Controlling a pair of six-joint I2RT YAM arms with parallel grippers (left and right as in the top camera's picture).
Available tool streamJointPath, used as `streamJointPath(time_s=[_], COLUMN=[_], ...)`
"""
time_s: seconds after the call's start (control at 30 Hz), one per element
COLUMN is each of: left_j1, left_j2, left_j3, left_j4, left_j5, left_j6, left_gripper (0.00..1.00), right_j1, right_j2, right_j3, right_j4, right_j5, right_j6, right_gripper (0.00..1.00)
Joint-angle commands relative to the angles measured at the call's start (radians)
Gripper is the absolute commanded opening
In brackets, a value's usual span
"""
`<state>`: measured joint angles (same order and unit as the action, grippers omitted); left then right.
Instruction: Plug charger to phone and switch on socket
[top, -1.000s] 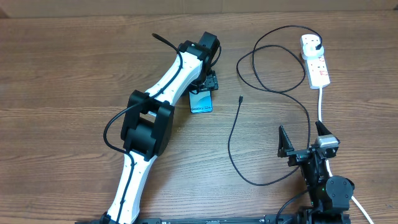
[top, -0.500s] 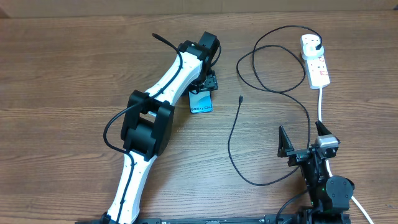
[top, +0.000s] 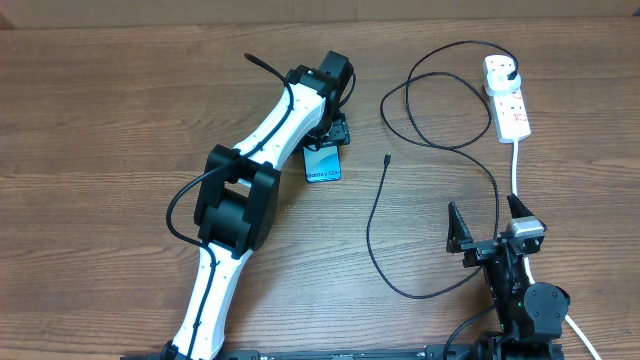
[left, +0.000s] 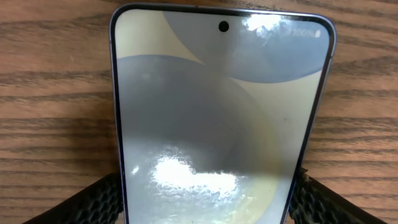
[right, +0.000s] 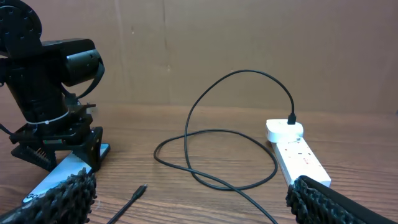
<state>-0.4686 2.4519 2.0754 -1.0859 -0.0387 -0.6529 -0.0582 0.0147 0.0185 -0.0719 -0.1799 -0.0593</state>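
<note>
Wooden table (top: 100, 120) carries the phone (top: 323, 163) flat and screen up, well apart from the charger (top: 372, 230), whose plug sits in the socket (top: 507, 100). Over the phone's middle the left gripper (top: 328, 138) straddles both edges; whether it pinches, I cannot tell. Near the front edge the right gripper (top: 484, 215) gapes wide, empty.

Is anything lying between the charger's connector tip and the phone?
Nothing visible does. Only bare table separates the connector tip from the phone. The left gripper straddles the phone's middle, outside that gap, and the rest of the black cable trails off on the other side.
</note>
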Motion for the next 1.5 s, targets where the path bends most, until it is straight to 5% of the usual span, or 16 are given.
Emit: streamJointPath(time_s=[0.0,1.47], left_j1=[0.005,0.006], left_j2=[0.027,0.019], left_j3=[-0.018,0.124], left_j4=[0.008,-0.131], left_j5=[0.053,0.109], left_j6=[-0.013,-0.013], left_gripper=[0.78,0.75], right_j1=[0.005,0.005], right_j2=[-0.012,-0.012], right_j3=[-0.010,-0.010], right_j4=[0.003,0.003], right_j5=[-0.004,-0.004], right_j6=[0.003,0.003], right_gripper=[1.00,1.00])
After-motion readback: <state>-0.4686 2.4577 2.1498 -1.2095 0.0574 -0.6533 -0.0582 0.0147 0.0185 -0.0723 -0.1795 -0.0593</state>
